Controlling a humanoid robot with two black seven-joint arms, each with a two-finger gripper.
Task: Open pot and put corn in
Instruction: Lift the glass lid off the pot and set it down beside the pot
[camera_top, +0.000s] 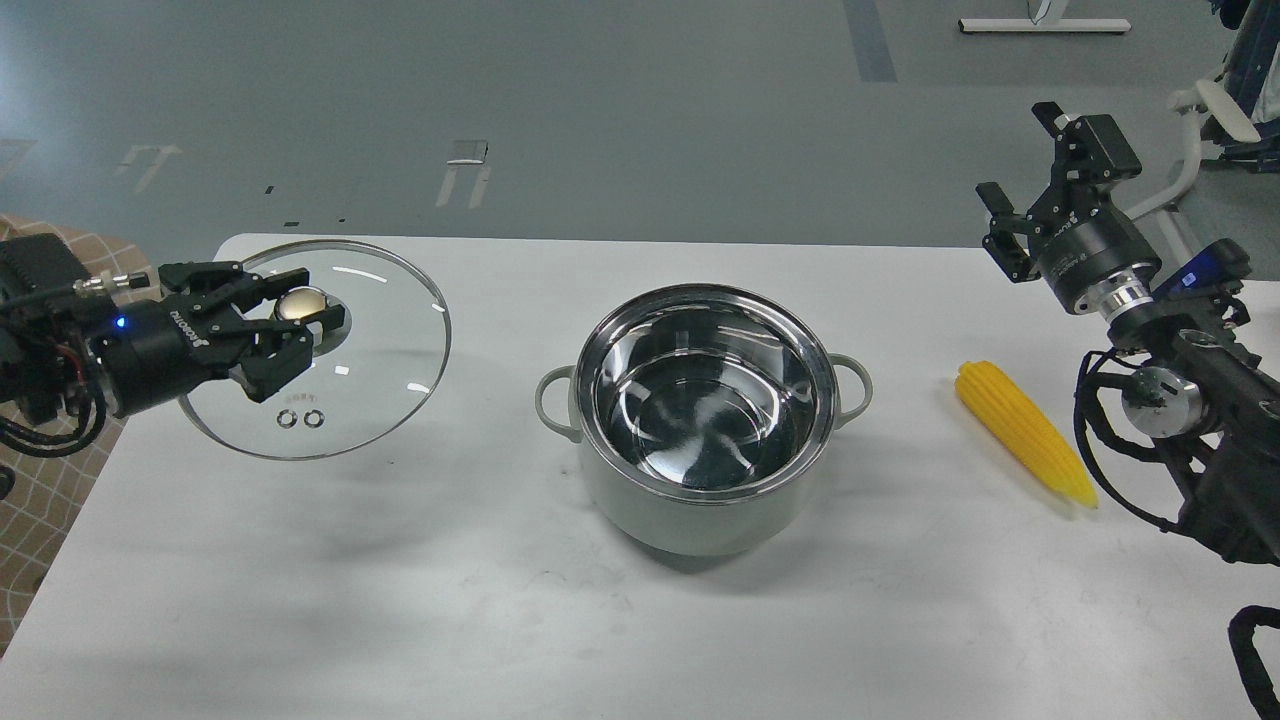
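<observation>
Head view: pot (705, 470) uncovered at worktop (400, 600) centre. Left gripper (285, 325), jaws pinching gold knob (300, 303), holds glass lid (385, 375) at left. Corn (1024, 432) lies right of pot. Right gripper (1022, 168) raised above it, jaws spread.

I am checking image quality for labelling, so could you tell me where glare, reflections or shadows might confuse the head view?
In the head view, the pot has bright swirled reflections on its steel inside; the glass lid, held by its knob in the left gripper, shows thin white glints and casts a soft shadow on the table; the corn is sharp and evenly lit.
</observation>
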